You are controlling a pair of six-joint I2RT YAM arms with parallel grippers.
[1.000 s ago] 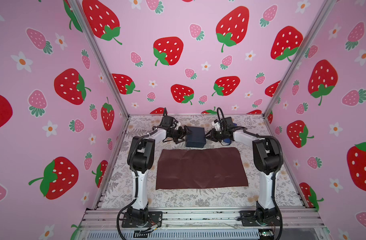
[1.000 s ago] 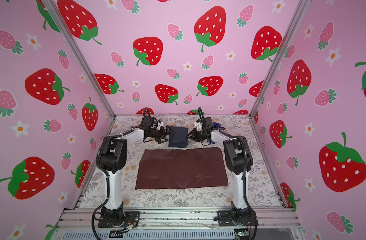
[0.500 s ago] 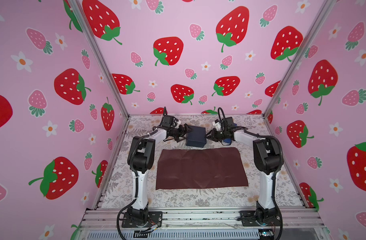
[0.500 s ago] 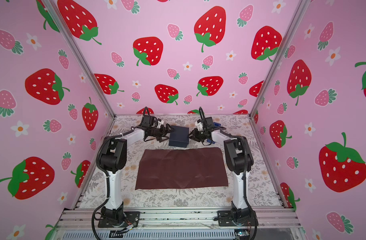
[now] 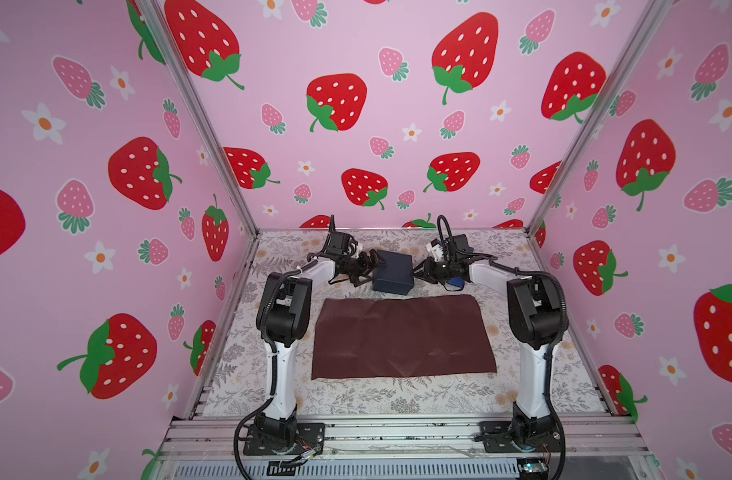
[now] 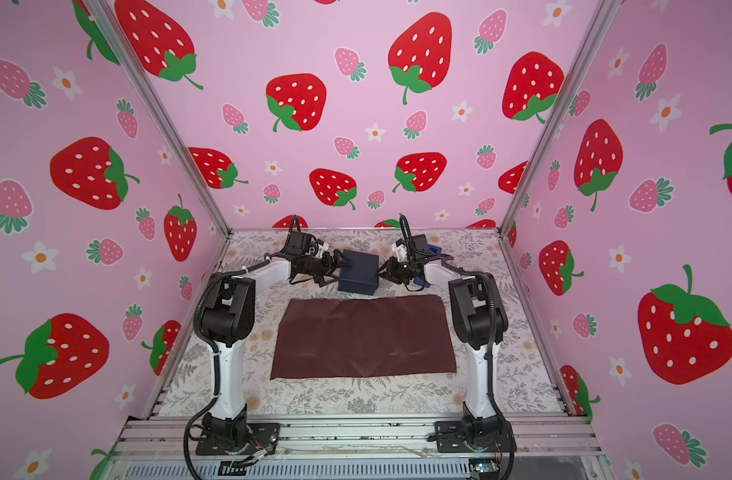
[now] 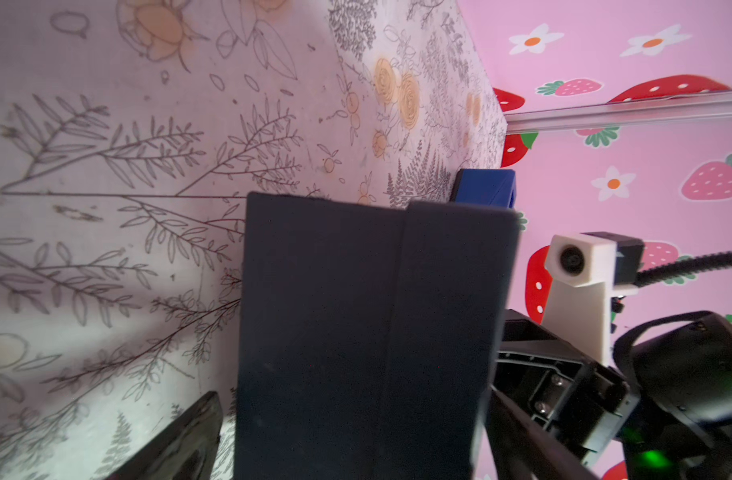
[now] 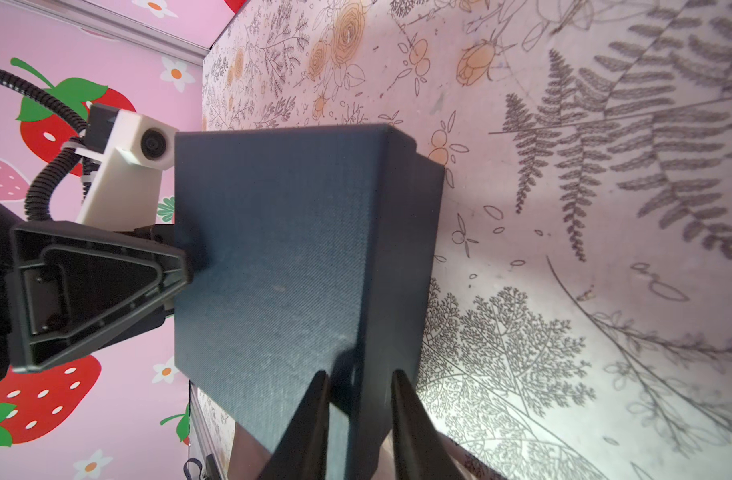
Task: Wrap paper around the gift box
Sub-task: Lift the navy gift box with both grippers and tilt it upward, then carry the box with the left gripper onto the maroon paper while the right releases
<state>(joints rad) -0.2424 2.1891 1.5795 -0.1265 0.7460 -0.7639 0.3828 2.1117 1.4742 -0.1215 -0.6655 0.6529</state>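
Just beyond the far edge of the paper [image 5: 403, 336], keeps the gift box [image 5: 393, 272] pinched by its rim in the right gripper [image 8: 359, 386] and now brings the wide-spread left gripper [image 5: 371, 269] up against its other side, likely readying a carry onto the paper.

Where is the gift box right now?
The gift box is far-middle in both top views, between the left gripper and right gripper, just beyond the paper's far edge.
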